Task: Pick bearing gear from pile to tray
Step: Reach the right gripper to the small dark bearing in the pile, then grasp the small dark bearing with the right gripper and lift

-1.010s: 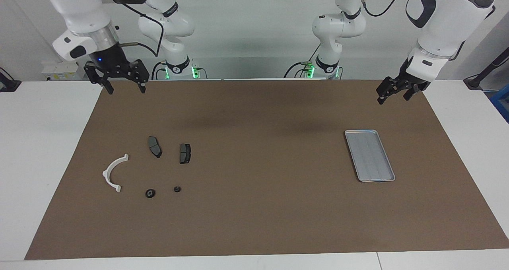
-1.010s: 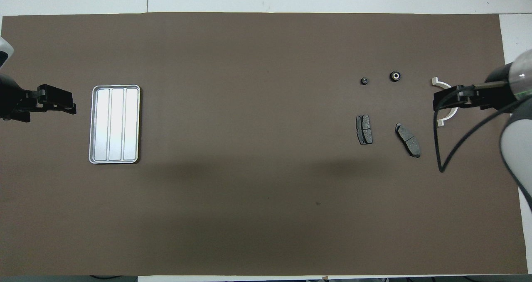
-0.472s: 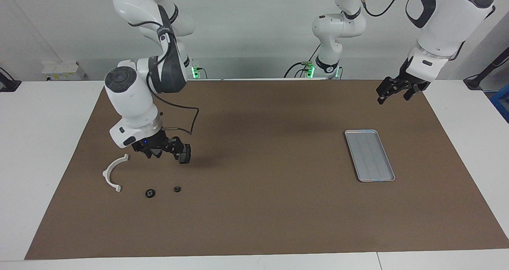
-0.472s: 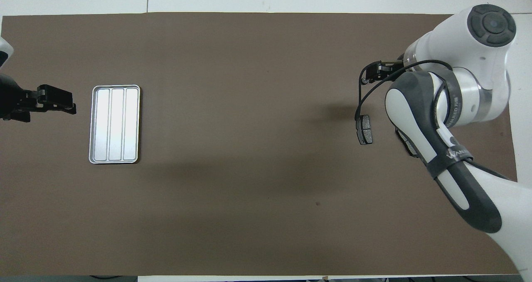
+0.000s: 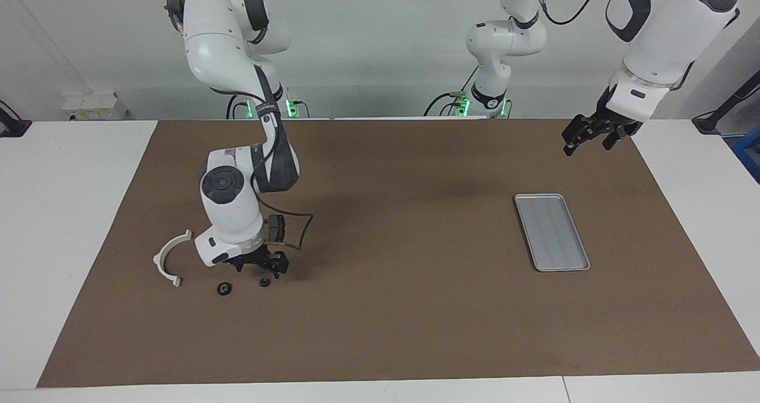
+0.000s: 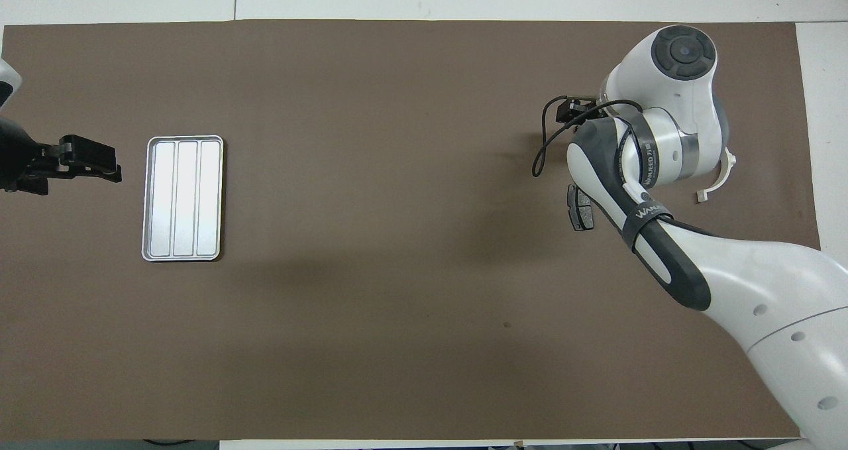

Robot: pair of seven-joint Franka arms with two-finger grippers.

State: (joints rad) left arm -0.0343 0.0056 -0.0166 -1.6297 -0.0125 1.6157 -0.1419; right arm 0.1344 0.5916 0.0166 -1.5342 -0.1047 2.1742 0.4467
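Observation:
The pile lies toward the right arm's end of the mat: a white curved arc [image 5: 169, 258] [image 6: 721, 173], one dark brake pad [image 5: 275, 228] [image 6: 580, 209] and two tiny black round pieces, a larger one [image 5: 224, 288] and a smaller one [image 5: 264, 282]. The second brake pad is hidden by the arm. My right gripper [image 5: 261, 267] [image 6: 574, 109] is open and low over the mat, just above the smaller round piece. The overhead view hides both round pieces. The empty silver tray [image 5: 551, 231] [image 6: 183, 198] lies toward the left arm's end. My left gripper [image 5: 589, 138] [image 6: 91, 163] waits open in the air beside the tray.
A brown mat [image 5: 392, 308] covers most of the white table. The right arm's cable [image 6: 544, 150] loops out beside its wrist.
The right arm has swung down from the mat's edge over the brake pads and on to the small black pieces, dropping low. The left arm has not moved.

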